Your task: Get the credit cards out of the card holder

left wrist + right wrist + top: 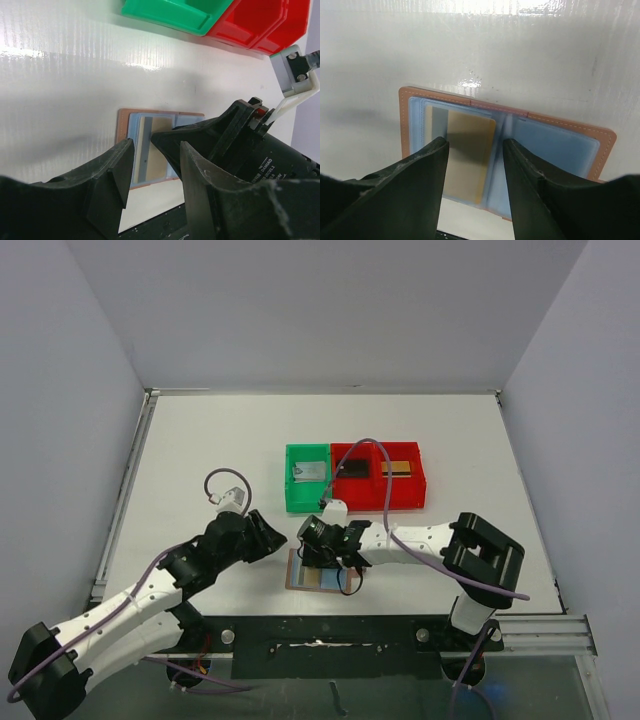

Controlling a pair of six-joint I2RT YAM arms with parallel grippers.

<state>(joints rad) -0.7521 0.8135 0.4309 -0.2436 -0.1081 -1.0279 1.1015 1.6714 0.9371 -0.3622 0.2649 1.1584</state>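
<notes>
While hovering released above the open card holder (555, 145) at the near edge of the tabletop (530, 55), lower right end effector (475, 150) onto gold card (470, 131), pinch its exposed edge, slide out flat.

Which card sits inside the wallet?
The tan card, tucked in the open wallet's blue pocket; the other cards lie out in the green bin and red bins.

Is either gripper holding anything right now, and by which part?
Nothing is held: right gripper open above the gold card in the card holder; left gripper open, empty.
</notes>
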